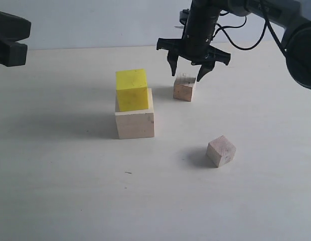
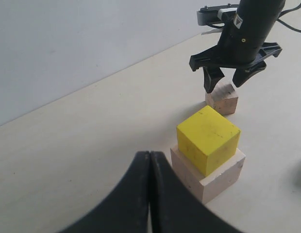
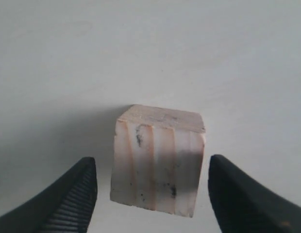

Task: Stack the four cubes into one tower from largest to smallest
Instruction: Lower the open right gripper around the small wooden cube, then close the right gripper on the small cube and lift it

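The medium yellow cube (image 1: 131, 89) (image 2: 208, 138) rests on the large pale wooden cube (image 1: 135, 122) (image 2: 219, 177) near the table's middle. One small wooden cube (image 1: 184, 87) (image 2: 222, 99) (image 3: 158, 158) stands on the table to their right, farther back. My right gripper (image 1: 186, 72) (image 2: 227, 81) (image 3: 153, 187) hovers open just above it, one finger on each side, not touching. The other small wooden cube (image 1: 220, 150) lies tilted nearer the front, at right. My left gripper (image 2: 149, 160) is shut on nothing, held back at the far left (image 1: 10, 37).
The pale table (image 1: 70, 191) runs to a white wall (image 1: 95, 20) at the back. Black cables (image 1: 246, 35) hang off the right arm above the far right of the table.
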Tool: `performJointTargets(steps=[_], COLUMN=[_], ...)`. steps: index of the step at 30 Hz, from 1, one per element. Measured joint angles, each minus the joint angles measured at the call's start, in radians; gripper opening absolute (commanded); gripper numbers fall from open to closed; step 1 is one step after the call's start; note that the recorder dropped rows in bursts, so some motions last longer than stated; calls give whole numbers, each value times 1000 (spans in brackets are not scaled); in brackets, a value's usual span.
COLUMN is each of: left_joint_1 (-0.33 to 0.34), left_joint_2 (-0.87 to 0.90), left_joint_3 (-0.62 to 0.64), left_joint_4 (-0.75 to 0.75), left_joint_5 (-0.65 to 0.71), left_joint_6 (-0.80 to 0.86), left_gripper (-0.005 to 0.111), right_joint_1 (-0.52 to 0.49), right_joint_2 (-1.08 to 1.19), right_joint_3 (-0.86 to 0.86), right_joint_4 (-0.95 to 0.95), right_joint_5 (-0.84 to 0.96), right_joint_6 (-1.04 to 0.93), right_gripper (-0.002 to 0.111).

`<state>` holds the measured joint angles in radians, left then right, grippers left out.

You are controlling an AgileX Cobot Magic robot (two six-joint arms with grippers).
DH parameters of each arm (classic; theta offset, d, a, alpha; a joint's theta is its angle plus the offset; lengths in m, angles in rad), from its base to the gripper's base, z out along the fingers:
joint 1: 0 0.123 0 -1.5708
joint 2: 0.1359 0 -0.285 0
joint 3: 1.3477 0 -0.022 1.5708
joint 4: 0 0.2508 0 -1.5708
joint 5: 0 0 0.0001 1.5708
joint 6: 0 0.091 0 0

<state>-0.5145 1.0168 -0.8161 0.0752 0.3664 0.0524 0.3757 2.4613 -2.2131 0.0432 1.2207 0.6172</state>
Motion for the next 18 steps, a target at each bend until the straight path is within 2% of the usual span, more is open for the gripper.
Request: performJointTargets(steps=[18], left_joint_1=[0], left_joint_2=[0], left_joint_3=[0], left_joint_4=[0], left_joint_5=[0], left_joint_6=[0], left_gripper=[0], right_joint_1=[0], right_joint_2=[58], right_joint_3=[0], right_joint_4=[4], right_joint_5=[-2], right_joint_6=[-6], right_gripper=[63])
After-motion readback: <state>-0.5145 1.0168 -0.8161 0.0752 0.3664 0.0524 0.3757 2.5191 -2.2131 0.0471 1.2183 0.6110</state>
